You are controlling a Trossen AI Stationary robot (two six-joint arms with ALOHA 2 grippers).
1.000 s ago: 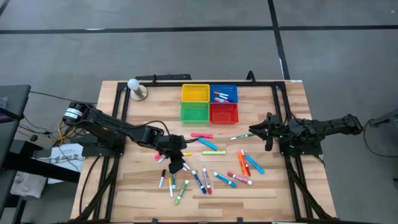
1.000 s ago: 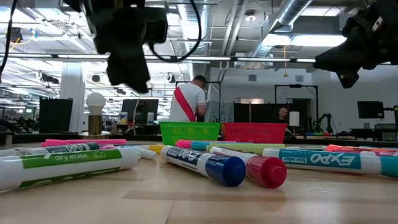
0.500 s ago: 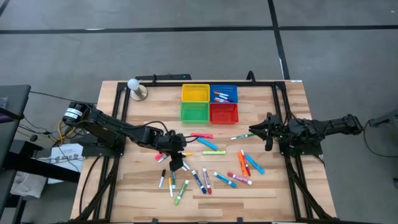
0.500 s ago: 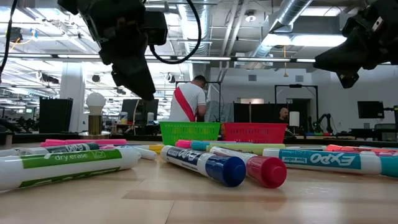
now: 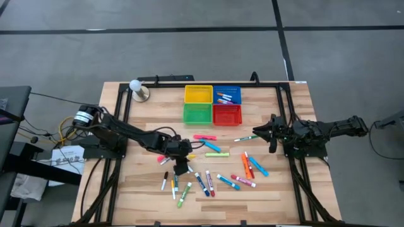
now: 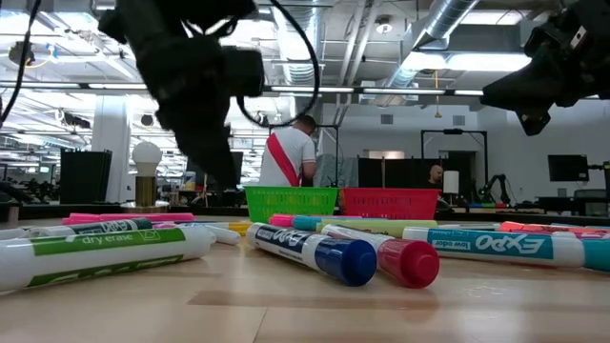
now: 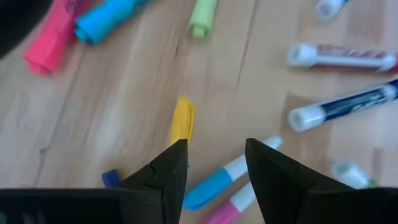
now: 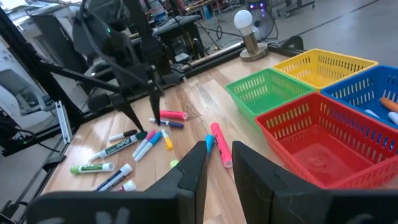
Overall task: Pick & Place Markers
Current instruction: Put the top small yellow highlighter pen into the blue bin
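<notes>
Several markers (image 5: 208,180) lie flat and scattered on the wooden table (image 5: 139,195); in the low view they fill the foreground (image 6: 315,252). My left gripper (image 5: 180,165) hangs open just above the left part of the scatter, pointing steeply down. In the left wrist view its fingers (image 7: 216,163) straddle a blue-and-white marker (image 7: 221,180) without touching it, and a yellow marker (image 7: 182,119) lies just beyond. My right gripper (image 5: 255,131) waits at the table's right side, held high and nearly level, with a narrow gap (image 8: 217,163) and nothing in it.
Four mesh baskets stand at the far middle: yellow (image 5: 198,94), blue (image 5: 234,90) with some markers inside, green (image 5: 197,113), red (image 5: 227,115). A white ball on a stand (image 5: 138,90) is at the far left. Bare wood lies along the near edge.
My left gripper has come down toward the markers below it and has rolled a little, its fingers staying as far apart as before. The markers have not moved.
</notes>
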